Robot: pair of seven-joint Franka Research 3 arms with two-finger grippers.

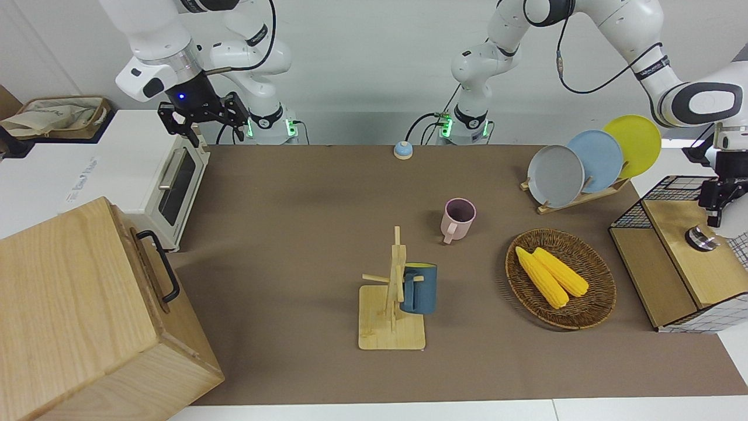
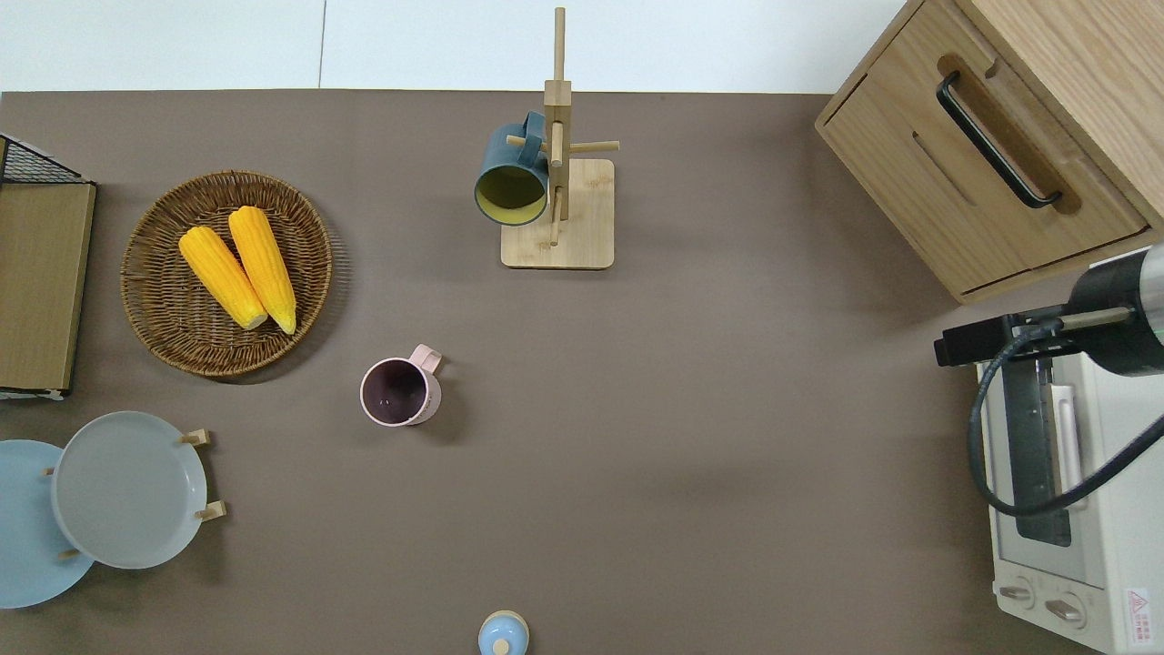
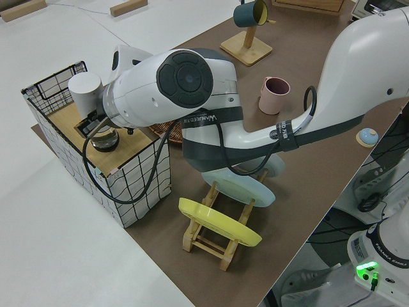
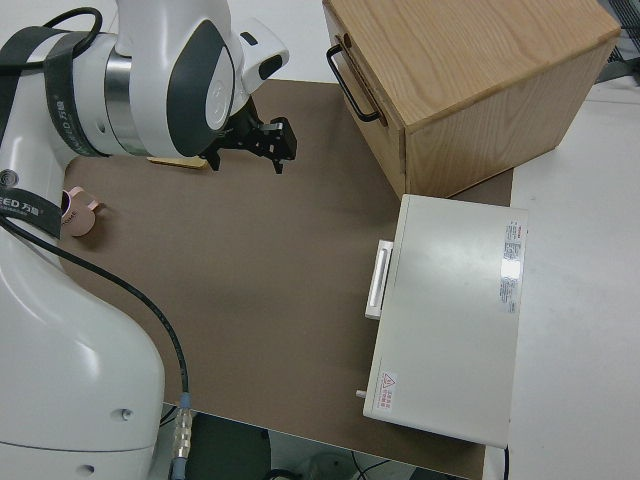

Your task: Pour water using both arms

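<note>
Nothing is held yet. The left gripper point(image 1: 717, 202) is poised just above a kettle lid point(image 1: 701, 238) on the wire shelf point(image 1: 672, 190), jaw state indiscernible. The right gripper point(image 1: 201, 114) is spread wide; the pink mug point(image 1: 458, 218) stands mid-table, upright.

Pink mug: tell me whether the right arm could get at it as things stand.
Probably yes. The pink mug stands alone on bare table, upright, with nothing around it. The right gripper hangs over the toaster oven, fingers open, and nothing blocks the way across.

Pink mug point(image 1: 459, 218) upright; blue mug point(image 1: 419, 288) hung on rack point(image 1: 392, 304).
</note>
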